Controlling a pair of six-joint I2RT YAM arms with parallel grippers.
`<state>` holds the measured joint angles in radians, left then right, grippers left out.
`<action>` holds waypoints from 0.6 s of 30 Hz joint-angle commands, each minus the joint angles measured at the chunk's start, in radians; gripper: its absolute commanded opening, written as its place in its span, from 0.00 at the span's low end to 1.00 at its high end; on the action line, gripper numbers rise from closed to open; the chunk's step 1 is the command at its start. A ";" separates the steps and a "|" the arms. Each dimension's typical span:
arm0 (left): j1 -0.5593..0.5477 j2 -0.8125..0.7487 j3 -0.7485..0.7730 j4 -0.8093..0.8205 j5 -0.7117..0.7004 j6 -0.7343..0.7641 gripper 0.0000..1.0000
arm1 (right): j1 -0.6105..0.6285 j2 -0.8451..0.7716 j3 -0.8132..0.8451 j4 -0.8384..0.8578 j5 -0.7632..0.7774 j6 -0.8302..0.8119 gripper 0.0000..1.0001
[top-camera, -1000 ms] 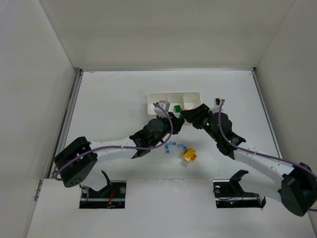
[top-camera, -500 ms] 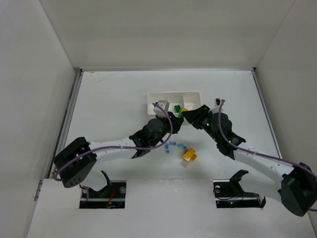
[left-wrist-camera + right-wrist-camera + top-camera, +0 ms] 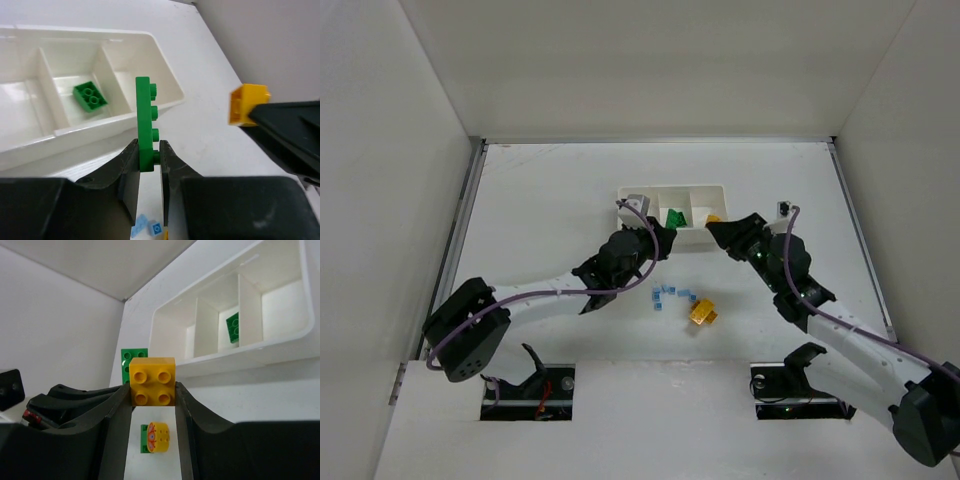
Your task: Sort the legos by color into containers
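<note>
The white tray (image 3: pixel 640 192) has three compartments. A green brick (image 3: pixel 90 96) lies in its middle one and also shows in the right wrist view (image 3: pixel 232 327). My left gripper (image 3: pixel 148 150) is shut on a thin green plate (image 3: pixel 145 120), held on edge just in front of the tray. My right gripper (image 3: pixel 152 392) is shut on a yellow brick (image 3: pixel 152 381), studs toward the camera, near the tray's right end (image 3: pixel 713 218). Small blue bricks (image 3: pixel 670 294) and a yellow-and-green piece (image 3: pixel 702 312) lie on the table in front of the tray.
White walls enclose the table on the left, back and right. The two grippers are close together in front of the tray. The yellow-and-green piece (image 3: pixel 156 438) sits below my right gripper's fingers.
My right gripper has drawn to the right with the yellow brick, away from the left gripper. My left arm has shifted a little to the left, still gripping the green plate.
</note>
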<state>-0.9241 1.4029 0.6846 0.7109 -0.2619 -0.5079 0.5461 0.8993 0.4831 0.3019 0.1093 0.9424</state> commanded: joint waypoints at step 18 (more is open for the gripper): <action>0.138 0.347 0.397 -0.156 0.024 0.055 0.20 | -0.108 0.130 0.072 -0.021 0.000 -0.163 0.26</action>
<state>-0.7914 1.7382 1.0180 0.5613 -0.2554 -0.4549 0.4580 1.0103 0.4831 0.2588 0.1047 0.8276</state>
